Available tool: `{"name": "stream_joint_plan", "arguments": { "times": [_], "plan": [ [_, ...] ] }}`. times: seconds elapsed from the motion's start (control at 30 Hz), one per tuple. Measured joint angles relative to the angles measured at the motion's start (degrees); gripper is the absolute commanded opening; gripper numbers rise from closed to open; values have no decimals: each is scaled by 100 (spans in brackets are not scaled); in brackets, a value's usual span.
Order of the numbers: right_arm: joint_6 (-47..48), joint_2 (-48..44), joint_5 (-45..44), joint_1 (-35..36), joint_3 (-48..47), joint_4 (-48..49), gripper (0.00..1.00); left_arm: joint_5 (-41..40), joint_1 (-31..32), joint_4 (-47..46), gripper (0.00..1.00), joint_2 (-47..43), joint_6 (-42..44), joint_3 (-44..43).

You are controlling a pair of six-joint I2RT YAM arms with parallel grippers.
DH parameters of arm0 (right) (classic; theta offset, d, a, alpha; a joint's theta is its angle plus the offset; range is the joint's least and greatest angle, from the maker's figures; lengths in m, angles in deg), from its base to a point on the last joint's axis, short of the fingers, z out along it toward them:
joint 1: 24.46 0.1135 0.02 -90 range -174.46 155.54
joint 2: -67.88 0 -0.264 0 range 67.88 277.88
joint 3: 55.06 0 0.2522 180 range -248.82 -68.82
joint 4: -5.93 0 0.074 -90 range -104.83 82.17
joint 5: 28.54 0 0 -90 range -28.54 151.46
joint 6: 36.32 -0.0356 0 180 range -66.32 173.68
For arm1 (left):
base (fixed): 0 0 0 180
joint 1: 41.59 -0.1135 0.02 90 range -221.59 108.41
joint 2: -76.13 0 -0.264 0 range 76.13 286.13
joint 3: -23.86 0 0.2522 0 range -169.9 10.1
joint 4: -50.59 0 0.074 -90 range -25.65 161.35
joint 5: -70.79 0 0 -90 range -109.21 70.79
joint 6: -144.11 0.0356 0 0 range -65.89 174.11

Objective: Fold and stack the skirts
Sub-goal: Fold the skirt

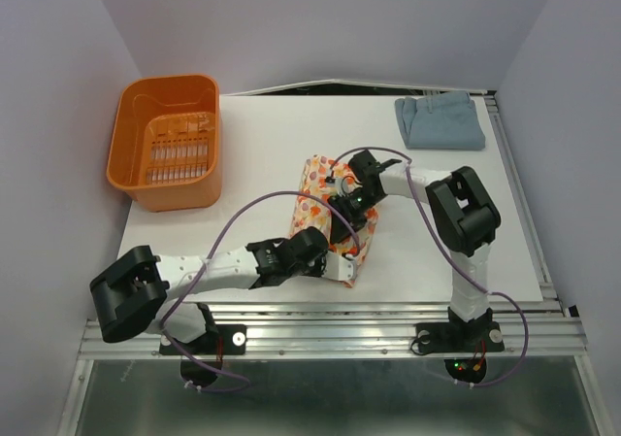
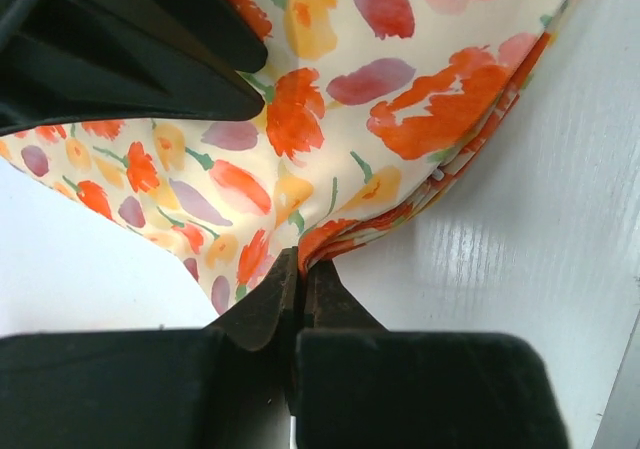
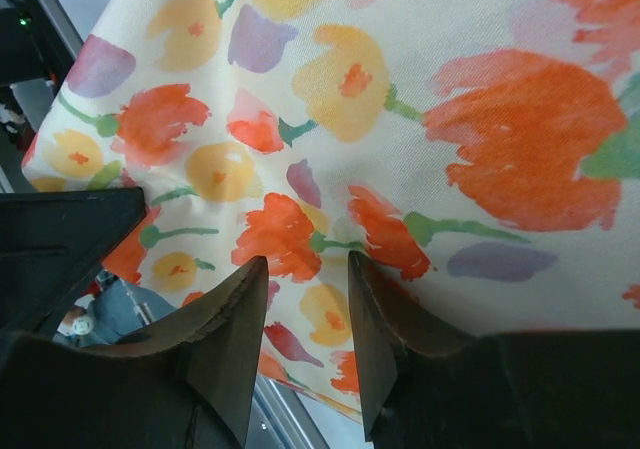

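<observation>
A floral skirt (image 1: 315, 179) with orange, yellow and purple flowers lies partly folded at the middle of the white table (image 1: 252, 145). My left gripper (image 1: 335, 256) is at its near edge and is shut on a bunched fold of the fabric (image 2: 400, 119); the jaws (image 2: 301, 261) pinch the orange hem. My right gripper (image 1: 347, 208) is low over the middle of the skirt (image 3: 450, 89), jaws (image 3: 305, 264) apart with cloth showing behind the gap. A folded blue skirt (image 1: 439, 120) lies at the far right corner.
An orange basket (image 1: 136, 154) stands at the far left of the table. The right arm's dark gripper body (image 2: 120, 49) hangs close above the skirt in the left wrist view. The table's near edge and metal rail (image 1: 330, 334) lie just to the near side of the left gripper.
</observation>
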Motion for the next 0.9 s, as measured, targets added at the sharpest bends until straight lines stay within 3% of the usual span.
{"name": "stream_joint_plan", "arguments": {
  "times": [0.2,0.5,0.9],
  "plan": [
    [50,-136,-428,17,-203,-175,49,660,-122,422,0,0,-15,-131],
    [48,-140,-1051,-409,-1327,254,53,1947,-249,1528,0,444,-35,-640],
    [-9,540,-925,-417,-1204,1515,53,3724,-1344,2837,0,1445,-46,-2041]
  ]
}}
